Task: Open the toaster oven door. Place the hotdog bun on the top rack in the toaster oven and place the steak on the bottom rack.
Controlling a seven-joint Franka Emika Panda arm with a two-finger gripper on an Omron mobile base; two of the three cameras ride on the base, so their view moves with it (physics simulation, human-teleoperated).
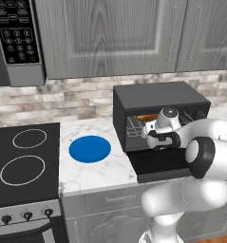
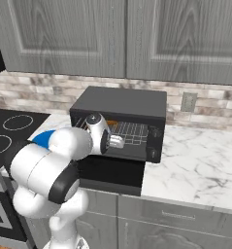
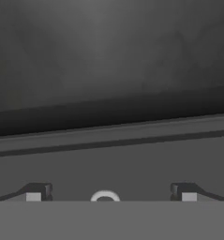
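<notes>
Here the toaster oven [image 1: 158, 97] is seen on the marble counter [image 1: 93, 172] with the toaster oven door [image 1: 160, 163] folded down flat. The gripper [image 3: 111, 191] is held at the oven's mouth, its fingers [image 3: 34, 192] spread wide with nothing between them. The hotdog bun [image 1: 146, 116] is seen lying on the top rack [image 2: 129, 130]. A blue plate [image 1: 89, 148] is set left of the oven.

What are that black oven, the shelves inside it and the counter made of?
The toaster oven looks like matte black painted metal, dull with no glare. Its racks seem to be silver wire, thin pale bars. The counter looks like polished marble, white with grey veins.
</notes>
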